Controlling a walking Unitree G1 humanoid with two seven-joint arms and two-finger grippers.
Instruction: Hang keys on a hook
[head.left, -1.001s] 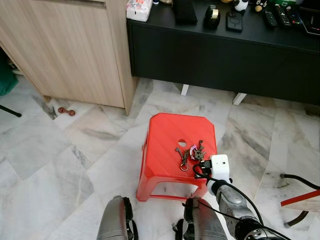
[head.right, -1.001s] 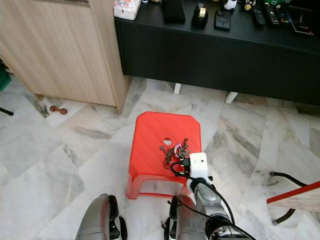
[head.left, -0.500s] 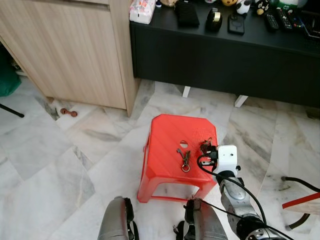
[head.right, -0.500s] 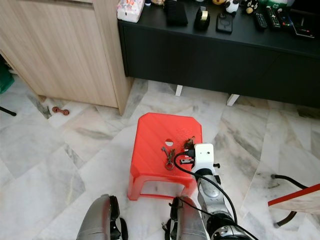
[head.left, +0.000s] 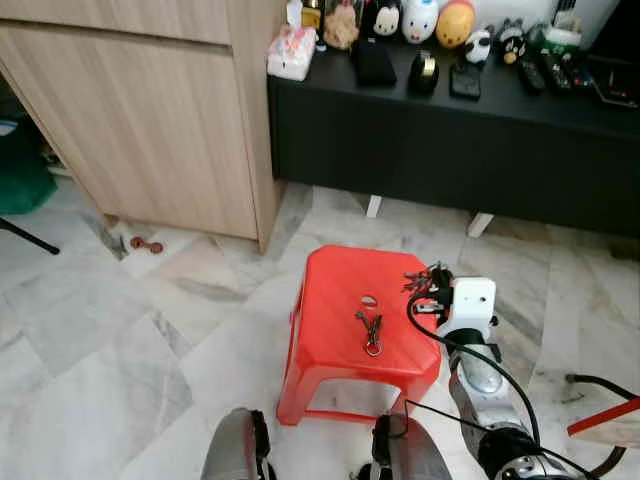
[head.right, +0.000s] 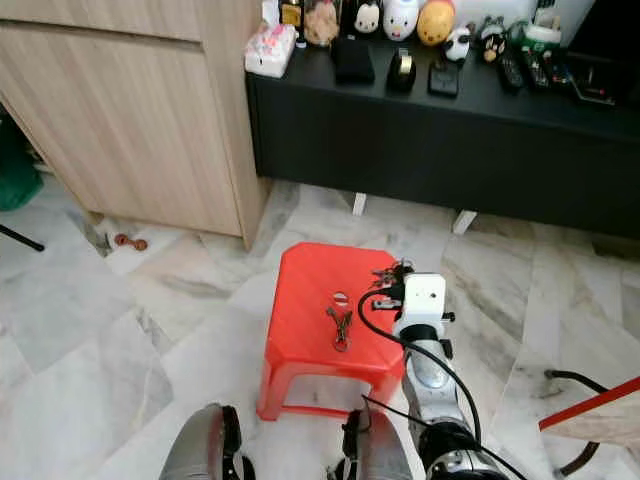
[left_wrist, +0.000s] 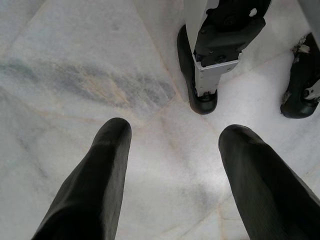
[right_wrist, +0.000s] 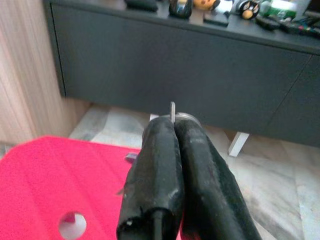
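We've got the right gripper (head.left: 432, 284) pinched tight on a bunch of keys (head.left: 419, 281), lifted just above the far right edge of the red stool (head.left: 335, 300), while a second key set (head.left: 371, 329) lies on the seat to its left, and the left gripper (left_wrist: 170, 175) hangs spread over the marble floor (head.left: 120, 340).
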